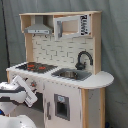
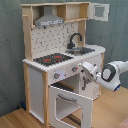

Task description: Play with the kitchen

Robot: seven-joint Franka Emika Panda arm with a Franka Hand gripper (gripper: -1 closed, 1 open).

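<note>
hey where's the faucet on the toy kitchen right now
The black faucet stands at the back of the steel sink, beside the hob: right of the hob in both exterior views, on the counter below the pegboard.

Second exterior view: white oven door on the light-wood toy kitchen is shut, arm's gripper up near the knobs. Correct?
Not quite. In the second exterior view the white oven door of the toy kitchen hangs open, swung outward. The gripper is indeed near the knobs.
</note>
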